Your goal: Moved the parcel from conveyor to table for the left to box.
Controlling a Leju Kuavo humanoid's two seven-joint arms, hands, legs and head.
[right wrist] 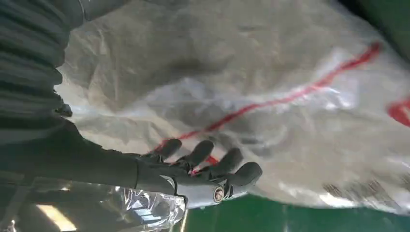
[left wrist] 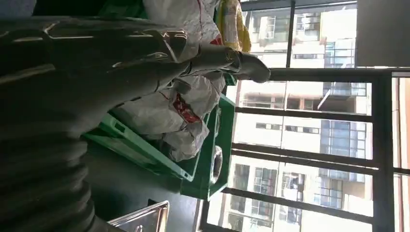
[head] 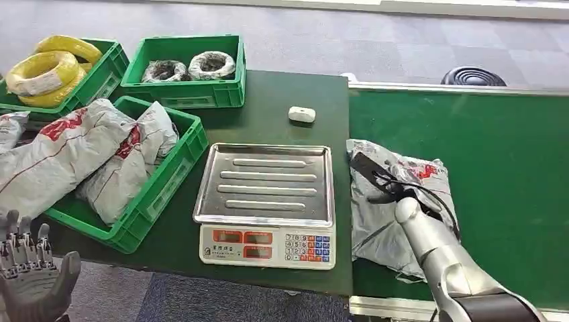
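Parcel [head: 386, 208] long axis runs near-far on conveyor [head: 510, 181], R hand [head: 376, 181] on it.

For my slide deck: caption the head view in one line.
Right hand rests on the grey plastic mailer parcel on the green conveyor belt, beside the steel-trayed weighing scale; left hand waits open.

- My right hand [head: 382, 182] hides part of the crumpled grey plastic parcel [head: 376, 228]; its fingers [right wrist: 203, 152] are open, not gripping.
- The yellow cable coils' crate is cut off at the frame's edge.
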